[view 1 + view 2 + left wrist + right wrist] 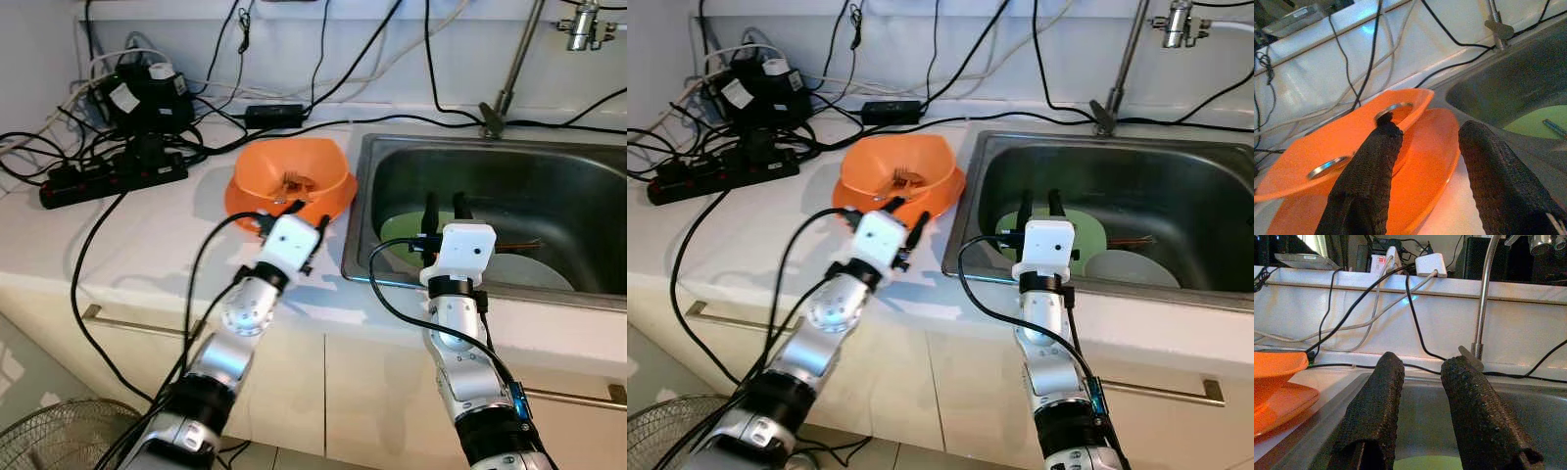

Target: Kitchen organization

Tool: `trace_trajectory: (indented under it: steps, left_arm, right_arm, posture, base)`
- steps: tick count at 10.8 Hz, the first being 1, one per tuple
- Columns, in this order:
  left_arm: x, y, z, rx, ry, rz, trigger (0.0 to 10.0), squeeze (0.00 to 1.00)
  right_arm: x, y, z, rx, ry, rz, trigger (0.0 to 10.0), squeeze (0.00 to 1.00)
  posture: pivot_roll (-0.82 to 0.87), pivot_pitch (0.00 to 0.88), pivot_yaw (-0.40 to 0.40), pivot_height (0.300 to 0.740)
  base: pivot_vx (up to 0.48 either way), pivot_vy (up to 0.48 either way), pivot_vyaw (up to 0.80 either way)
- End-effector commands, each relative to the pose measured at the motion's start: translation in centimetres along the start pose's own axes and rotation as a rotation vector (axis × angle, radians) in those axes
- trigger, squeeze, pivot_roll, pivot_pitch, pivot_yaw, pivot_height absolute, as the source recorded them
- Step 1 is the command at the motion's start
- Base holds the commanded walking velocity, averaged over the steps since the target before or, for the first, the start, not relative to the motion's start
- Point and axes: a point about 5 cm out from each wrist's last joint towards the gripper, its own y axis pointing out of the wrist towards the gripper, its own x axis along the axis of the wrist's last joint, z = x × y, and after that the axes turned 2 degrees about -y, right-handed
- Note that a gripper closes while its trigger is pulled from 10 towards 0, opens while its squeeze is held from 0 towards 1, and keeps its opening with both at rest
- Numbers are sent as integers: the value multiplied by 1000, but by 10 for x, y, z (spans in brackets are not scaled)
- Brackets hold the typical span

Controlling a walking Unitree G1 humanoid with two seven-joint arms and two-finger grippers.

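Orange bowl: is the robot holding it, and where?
No, nothing is held. The left pincer is open at the bowl's near rim, one finger over it. The right pincer is open over the sink.

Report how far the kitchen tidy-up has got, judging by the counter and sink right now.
Done: nothing clearly finished. A green plate and a pale plate lie in the sink. In hand: the left gripper, open, is at the near rim of the orange bowl, which sits on an orange plate on the counter; the right gripper, open and empty, is over the sink. Left: gripping and moving the bowl, then the sink dishes.
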Motion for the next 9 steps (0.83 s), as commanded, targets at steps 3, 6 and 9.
trace_trajectory:
  steps: [3, 6, 9]
  left_arm:
    - [6, 7, -10, -61, -9, -24, 10000, 0]
    - [15, 2, -25, -179, -31, -76, 10000, 0]
    - [4, -19, -22, -215, -13, -38, 10000, 0]
  right_arm:
    - [0, 1, -1, -13, 0, 1, 10000, 0]
    - [0, 1, 1, -10, 5, 3, 10000, 0]
    - [-1, 0, 2, -10, 8, 5, 10000, 0]
  posture:
    - [29, 0, 88, 740]
    - [36, 0, 90, 740]
    - [43, 0, 88, 740]
  base:
    - [0, 0, 0]
    - [0, 0, 0]
    - [0, 0, 0]
